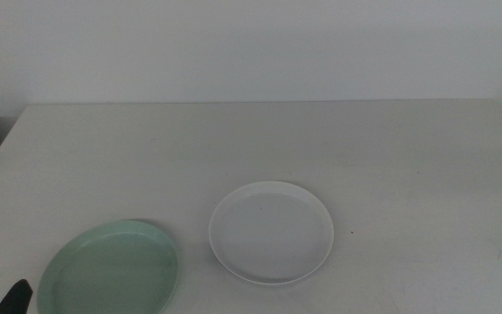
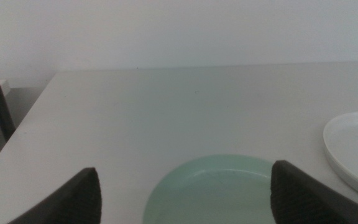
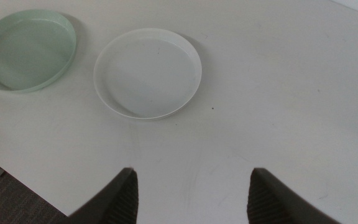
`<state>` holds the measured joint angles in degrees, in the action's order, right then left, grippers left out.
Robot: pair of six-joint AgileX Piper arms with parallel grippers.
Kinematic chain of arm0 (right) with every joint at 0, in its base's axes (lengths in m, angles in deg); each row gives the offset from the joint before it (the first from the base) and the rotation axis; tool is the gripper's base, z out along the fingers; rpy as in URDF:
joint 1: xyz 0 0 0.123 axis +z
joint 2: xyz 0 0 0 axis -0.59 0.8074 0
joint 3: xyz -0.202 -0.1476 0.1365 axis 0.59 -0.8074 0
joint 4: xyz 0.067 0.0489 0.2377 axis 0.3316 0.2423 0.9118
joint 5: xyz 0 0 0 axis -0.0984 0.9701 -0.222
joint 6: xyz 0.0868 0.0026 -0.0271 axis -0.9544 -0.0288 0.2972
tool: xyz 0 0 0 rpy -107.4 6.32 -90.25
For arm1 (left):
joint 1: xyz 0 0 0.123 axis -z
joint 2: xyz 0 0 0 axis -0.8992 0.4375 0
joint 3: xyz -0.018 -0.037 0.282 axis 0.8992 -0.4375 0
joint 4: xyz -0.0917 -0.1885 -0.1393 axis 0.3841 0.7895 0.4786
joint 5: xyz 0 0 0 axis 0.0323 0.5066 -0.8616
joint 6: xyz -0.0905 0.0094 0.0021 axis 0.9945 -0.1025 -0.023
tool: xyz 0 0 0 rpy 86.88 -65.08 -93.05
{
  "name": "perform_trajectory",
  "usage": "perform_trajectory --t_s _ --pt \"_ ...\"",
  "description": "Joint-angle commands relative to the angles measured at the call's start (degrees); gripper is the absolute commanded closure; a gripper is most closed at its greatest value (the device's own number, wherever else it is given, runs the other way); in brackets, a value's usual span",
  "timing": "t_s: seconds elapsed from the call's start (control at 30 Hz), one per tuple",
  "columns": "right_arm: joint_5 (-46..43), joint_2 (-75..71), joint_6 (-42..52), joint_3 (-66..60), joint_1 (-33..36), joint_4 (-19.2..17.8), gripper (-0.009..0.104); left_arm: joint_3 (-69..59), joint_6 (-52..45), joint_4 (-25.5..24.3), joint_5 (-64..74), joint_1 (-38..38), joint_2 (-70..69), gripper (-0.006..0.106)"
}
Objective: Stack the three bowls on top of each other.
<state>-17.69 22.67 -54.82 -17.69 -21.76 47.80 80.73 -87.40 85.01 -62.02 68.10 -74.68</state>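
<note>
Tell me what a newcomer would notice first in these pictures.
Two shallow dishes on a bare pale table: the white bowl near the middle front, and the mint green bowl apart to its left at the front edge. The open left gripper hovers over the green one; the right gripper, also open, waits further back.

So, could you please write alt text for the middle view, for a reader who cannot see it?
Two shallow bowls sit apart on a pale table: a white bowl near the centre and a mint green bowl at the lower left, cut by the picture's bottom edge. Only the dark tip of the left gripper shows, in the bottom left corner beside the green bowl.
</note>
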Motion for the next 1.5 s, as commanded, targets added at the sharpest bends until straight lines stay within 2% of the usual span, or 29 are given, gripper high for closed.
perform_trajectory --t_s 0.0,0.23,0.33,0.63,0.8,1.03,1.13,1.33,1.47 --pt "-2.9 0.0 0.7 1.4 -0.4 0.2 0.05 0.6 0.2 0.7 -5.2 -0.4 -0.2 -0.005" --pt "-2.9 0.0 0.7 1.4 -0.4 0.2 0.05 10.2 4.6 6.2 -1.5 -5.6 10.4 -0.005" --pt "-2.9 0.0 0.7 1.4 -0.4 0.2 0.05 17.9 4.6 7.1 6.4 -7.6 16.4 -0.005" --pt "-2.9 0.0 0.7 1.4 -0.4 0.2 0.05 42.3 4.6 7.3 39.1 -7.3 36.4 -0.005" --pt "-2.9 0.0 0.7 1.4 -0.4 0.2 0.05 49.1 4.6 9.2 52.0 -7.3 43.3 -0.005" --pt "-2.9 0.0 0.7 1.4 -0.4 0.2 0.05 48.9 4.6 7.9 52.4 -7.3 46.0 -0.005" --pt "-2.9 0.0 0.7 1.4 -0.4 0.2 0.05 48.9 4.6 7.9 48.2 -7.3 46.0 -0.005" --pt "-2.9 0.0 0.7 1.4 -0.4 0.2 0.05 49.4 3.4 3.8 46.1 -7.7 52.3 -0.005" --pt "-2.9 0.0 0.7 1.4 -0.4 0.2 0.05 51.6 -6.8 8.4 46.3 -11.7 62.2 -0.005"
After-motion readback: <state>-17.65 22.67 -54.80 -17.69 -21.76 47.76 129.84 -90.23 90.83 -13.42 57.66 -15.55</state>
